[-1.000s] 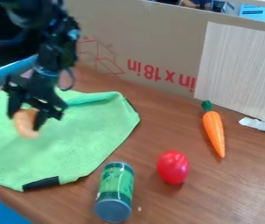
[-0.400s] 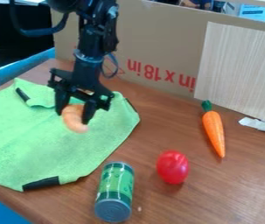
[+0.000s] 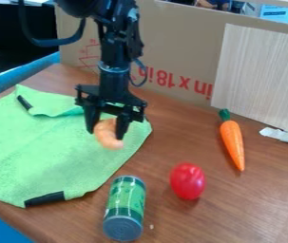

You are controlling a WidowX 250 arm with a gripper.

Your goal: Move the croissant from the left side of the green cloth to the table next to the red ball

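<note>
Camera view: your gripper (image 3: 108, 133) hangs over the right part of the green cloth (image 3: 44, 152), its two fingers closed only as far as the curved orange piece (image 3: 110, 138) pinched between them; the piece's lower end pokes out below. Nearer you, the can (image 3: 124, 206) lies beside the cloth on the wooden table (image 3: 196, 220), its green label wrapped around it and marked with darker print too small to make out. Right of the can you have a smooth red item (image 3: 187, 181), then the carrot (image 3: 233, 144), green top pointing away. Behind, the cardboard (image 3: 177, 28) carries large red lettering, upside down to you, and red line drawings, partly covered by a pale panel (image 3: 260, 76).
</note>
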